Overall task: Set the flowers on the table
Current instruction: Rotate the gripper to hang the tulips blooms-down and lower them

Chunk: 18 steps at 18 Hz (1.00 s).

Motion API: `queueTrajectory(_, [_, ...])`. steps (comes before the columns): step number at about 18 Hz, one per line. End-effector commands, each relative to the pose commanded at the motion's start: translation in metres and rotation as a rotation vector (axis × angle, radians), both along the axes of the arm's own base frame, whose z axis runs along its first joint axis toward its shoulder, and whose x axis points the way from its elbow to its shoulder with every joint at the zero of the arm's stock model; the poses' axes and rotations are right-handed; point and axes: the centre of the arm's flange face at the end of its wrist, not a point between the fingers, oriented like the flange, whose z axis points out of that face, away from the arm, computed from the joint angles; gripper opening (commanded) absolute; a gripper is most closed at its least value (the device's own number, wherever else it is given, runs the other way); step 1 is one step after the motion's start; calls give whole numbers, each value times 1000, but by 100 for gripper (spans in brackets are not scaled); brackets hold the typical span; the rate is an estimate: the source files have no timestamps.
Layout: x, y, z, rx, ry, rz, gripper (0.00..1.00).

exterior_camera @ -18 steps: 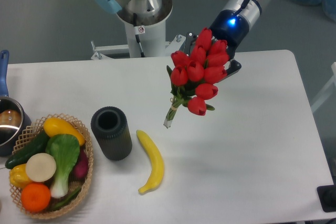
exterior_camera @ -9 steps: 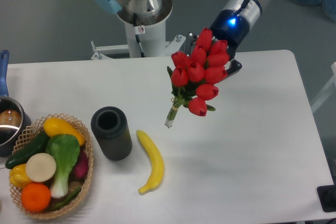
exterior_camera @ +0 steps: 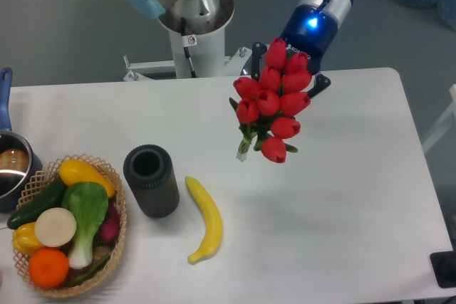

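Note:
The flowers [exterior_camera: 273,102] are a bunch of red tulip buds with green leaves and short bound stems pointing down-left. They hang in the air above the far middle of the white table [exterior_camera: 342,197]. My gripper [exterior_camera: 285,80] is behind the buds and mostly hidden by them; only its finger edges show at the sides. It holds the bunch from behind.
A black cylindrical vase [exterior_camera: 150,180] stands left of centre. A banana [exterior_camera: 204,219] lies beside it. A wicker basket [exterior_camera: 107,176] of vegetables and fruit sits at the front left. A pot [exterior_camera: 11,169] sits at the left edge. The robot base [exterior_camera: 194,26] is behind the table.
The gripper has turned slightly with the flowers. The bunch has swung more upright, so its stem end sits higher and further right.

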Motion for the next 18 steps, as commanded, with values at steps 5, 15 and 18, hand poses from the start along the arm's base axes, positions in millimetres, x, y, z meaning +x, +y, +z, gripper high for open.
queueTrajectory(5, [5, 8, -8, -199, 86, 54, 38])
queueTrajectory(15, [22, 45, -57, -637, 260, 64, 37])
queueTrajectory(18, [17, 39, -69, -718, 286, 70, 37])
